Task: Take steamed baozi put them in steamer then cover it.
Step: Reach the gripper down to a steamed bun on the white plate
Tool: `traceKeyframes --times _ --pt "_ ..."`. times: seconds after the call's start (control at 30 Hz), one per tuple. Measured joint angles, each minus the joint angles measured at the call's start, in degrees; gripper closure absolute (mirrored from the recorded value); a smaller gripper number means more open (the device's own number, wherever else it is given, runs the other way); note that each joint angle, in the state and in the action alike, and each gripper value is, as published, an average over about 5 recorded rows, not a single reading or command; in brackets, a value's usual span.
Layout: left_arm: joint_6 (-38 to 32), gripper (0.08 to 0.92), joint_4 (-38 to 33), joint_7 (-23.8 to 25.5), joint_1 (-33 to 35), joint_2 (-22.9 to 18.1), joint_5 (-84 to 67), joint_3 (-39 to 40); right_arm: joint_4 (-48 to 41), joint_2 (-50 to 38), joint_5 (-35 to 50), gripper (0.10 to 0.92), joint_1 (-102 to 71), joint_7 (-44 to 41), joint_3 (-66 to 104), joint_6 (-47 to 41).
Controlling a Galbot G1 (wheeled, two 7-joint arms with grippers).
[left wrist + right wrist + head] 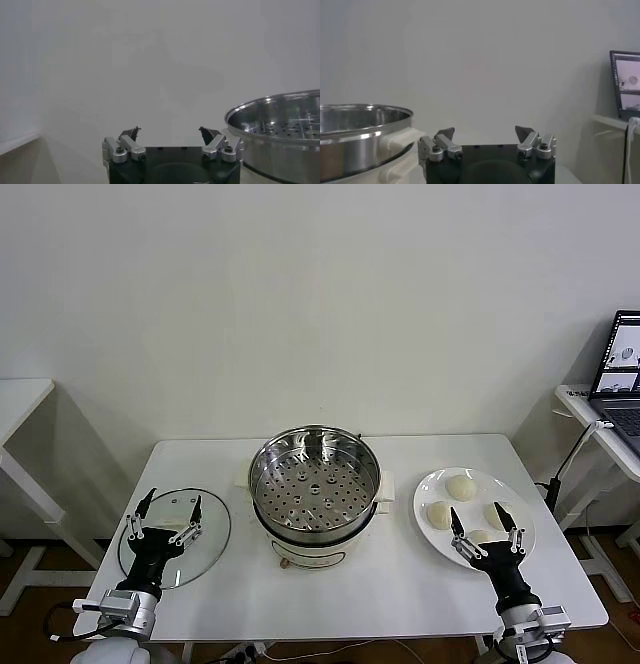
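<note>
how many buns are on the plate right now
4 small cream-white dough buns on the flat white plate: far one, left one, right one, near one partly behind the open right gripper.

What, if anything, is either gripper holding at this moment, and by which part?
Nothing is held. The left gripper hangs open over the cover; the right gripper hangs open over the plate of steamed baozi.

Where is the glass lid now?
In the head view, the lid lies flat on the table's left side, beside the steamer, under the left pincer.
</note>
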Motion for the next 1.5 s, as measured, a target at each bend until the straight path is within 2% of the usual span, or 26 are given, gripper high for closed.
traceKeyframes --times 0.27,0.63,0.83,1.03,1.23,1.5 --pt "-0.3 0.177 0.6 0.1 -0.3 -0.1 0.1 0.4 -2.5 -4.3 -2.1 0.203 3.5 -1.3 1.4 -3.1" --pt "-0.6 0.177 0.5 0.4 -0.8 0.3 0.1 1.2 -12.1 -21.8 -16.0 0.203 15.1 -7.4 -2.2 -8.7" --pt "-0.6 0.177 0.6 0.4 -1.2 0.3 0.0 1.9 -19.0 -31.7 -22.3 0.203 25.4 -17.0 -9.6 -9.8" --pt "-0.7 0.177 1.1 0.5 -1.5 -0.1 0.1 2.3 -27.5 -36.9 -27.2 0.203 40.2 -28.6 -22.0 -9.1" --pt "-0.8 0.177 1.1 0.4 -1.3 -0.4 0.1 1.9 -36.4 -37.6 -31.1 0.203 56.4 -40.8 -36.0 -7.5" --pt "-0.8 0.177 0.9 0.4 -1.0 -1.2 0.2 1.2 -47.5 -33.7 -35.0 0.203 74.0 -53.3 -51.0 -5.5"
